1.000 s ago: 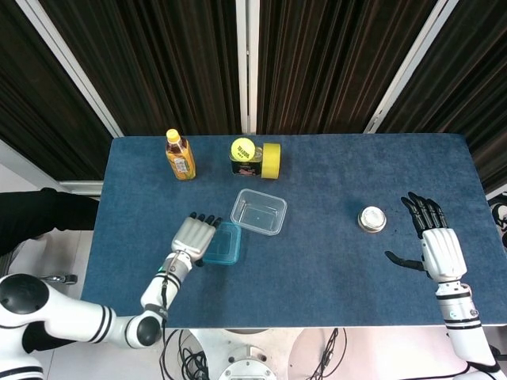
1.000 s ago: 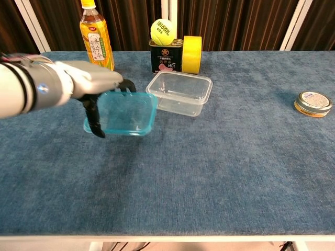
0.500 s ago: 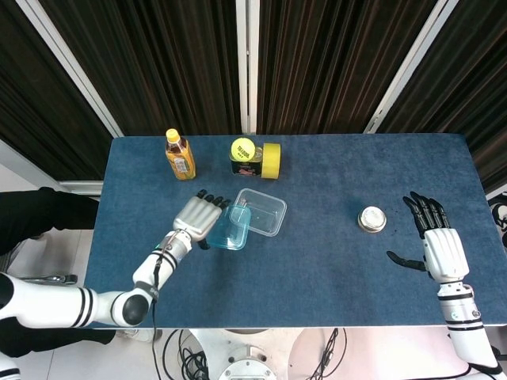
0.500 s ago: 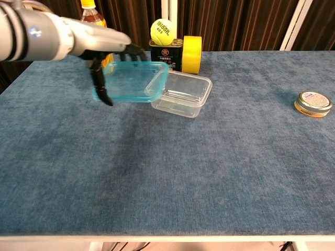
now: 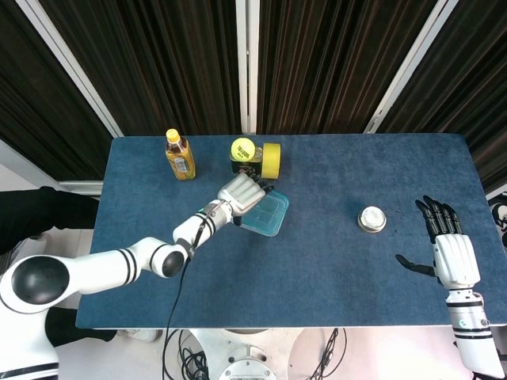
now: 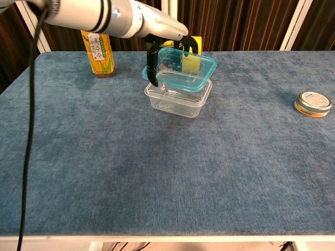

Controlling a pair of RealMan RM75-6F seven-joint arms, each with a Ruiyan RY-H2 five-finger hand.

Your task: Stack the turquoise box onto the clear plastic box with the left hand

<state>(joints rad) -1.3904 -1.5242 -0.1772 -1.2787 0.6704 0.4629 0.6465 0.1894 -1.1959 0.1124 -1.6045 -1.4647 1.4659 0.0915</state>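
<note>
Turquoise box (image 6: 183, 65) held at its rim by left hand (image 6: 165, 27), just above clear box (image 6: 178, 99); probably light, thin, slick; best gripped by rim; right hand (image 5: 454, 255) spread, empty.

Both views are bright and evenly lit from above, with no harsh glare. On the dark blue fabric-covered table (image 6: 172, 172) only a soft, faint shadow lies just in front of the clear plastic box (image 6: 179, 98). Focus is sharp throughout, and the dark curtains behind the table stay underexposed.
</note>
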